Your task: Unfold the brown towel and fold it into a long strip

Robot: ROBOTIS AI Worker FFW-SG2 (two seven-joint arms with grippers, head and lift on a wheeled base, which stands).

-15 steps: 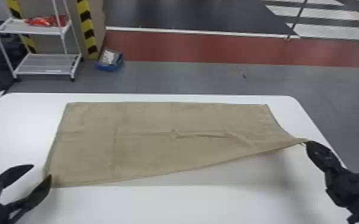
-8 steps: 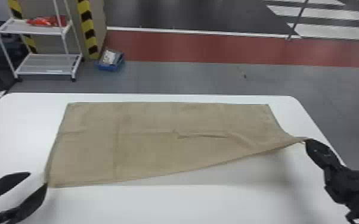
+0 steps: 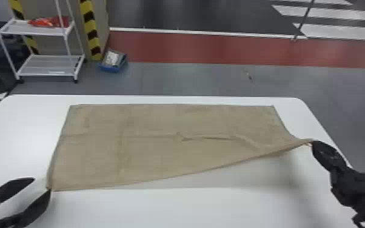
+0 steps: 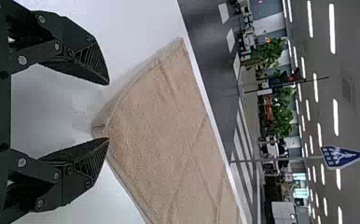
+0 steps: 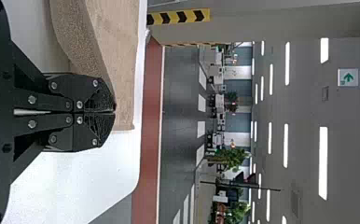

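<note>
While right fingers (image 3: 325, 152) pinch brown towel (image 3: 160, 154), green-arrow sign (image 5: 348, 77) beyond

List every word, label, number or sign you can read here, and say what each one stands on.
No words or numbers can be read.
Blue sign on a pole: white markings, too small to read.
White sign overhead: a green arrow, no readable text; the small mark beside it is too small to read.
Brown towel: no text seen.
</note>
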